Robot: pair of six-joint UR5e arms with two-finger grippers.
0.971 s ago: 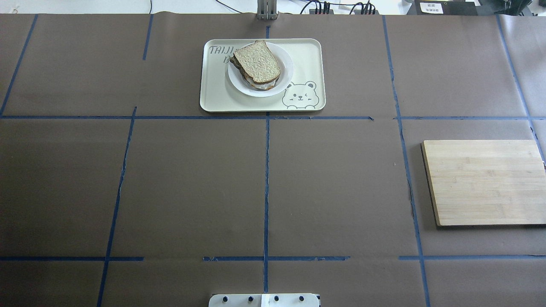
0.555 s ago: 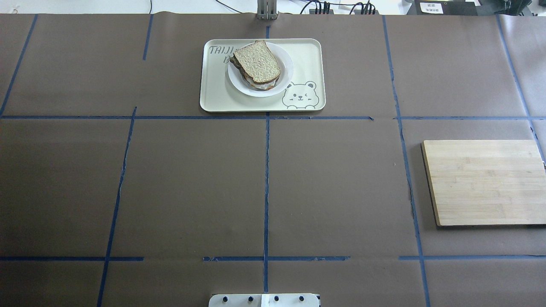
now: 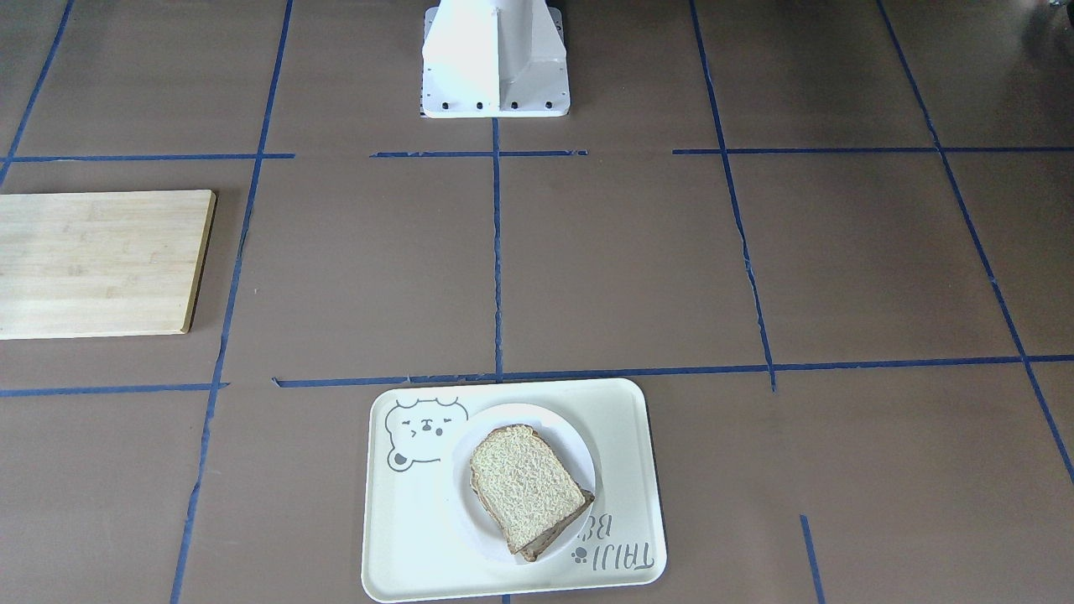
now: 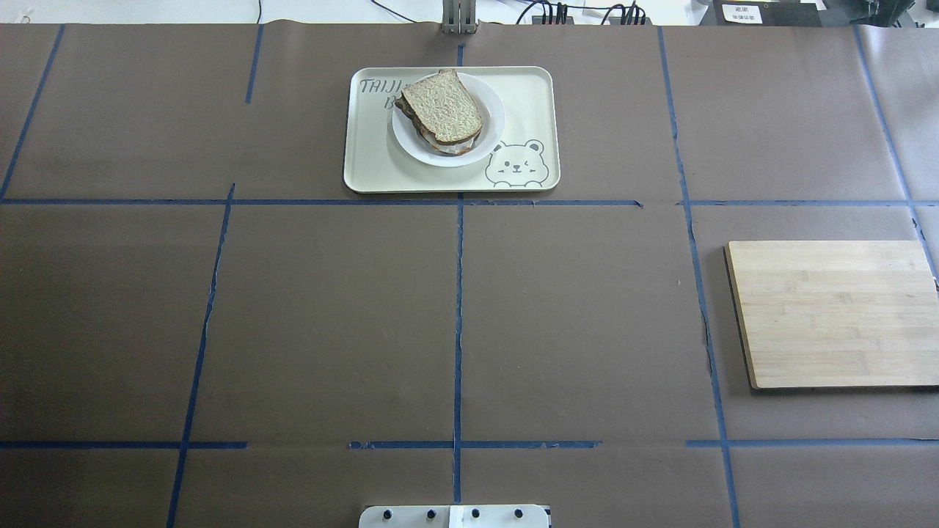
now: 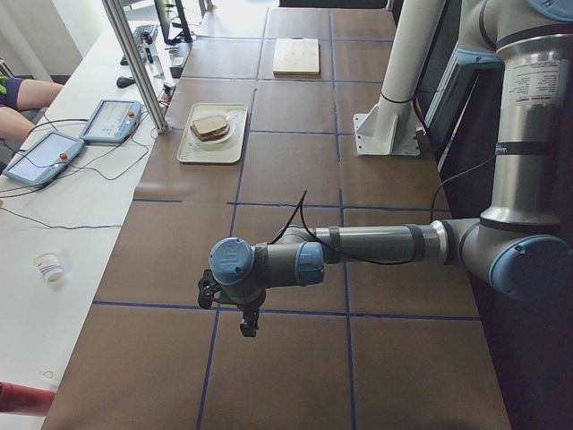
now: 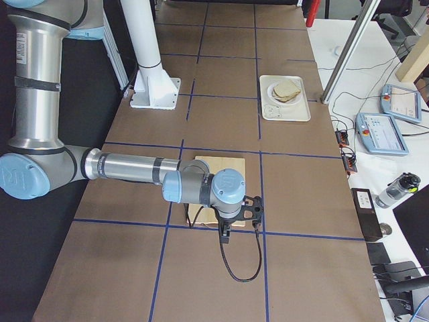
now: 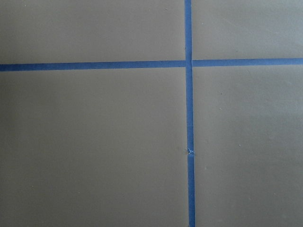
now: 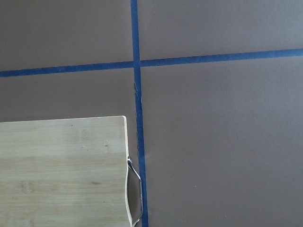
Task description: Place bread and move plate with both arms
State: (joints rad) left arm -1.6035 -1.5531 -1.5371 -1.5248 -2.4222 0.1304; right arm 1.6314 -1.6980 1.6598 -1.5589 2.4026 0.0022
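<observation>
Starting at the robot's left end of the table, we find the left arm stretched out level. Its left gripper hangs above a crossing of blue tape lines, well apart from the tray. We see that gripper from a side camera, and its jaws are parted.

Moving on, the tray itself lies by the table edge farthest from the robot, on the middle tape line. On the tray sits the plate, covering part of the tray's printed lettering, with the bear drawing just beside its rim. The bread lies on the plate, stacked on a lower slice whose crust peeks out beneath it.

Farther right, the wooden board lies flat, well apart from the tray and nearer the robot than the tray is. Last, the right arm reaches out past that board, and the right gripper hangs beyond the board end farthest from the tray. Here too the jaws stand parted.
</observation>
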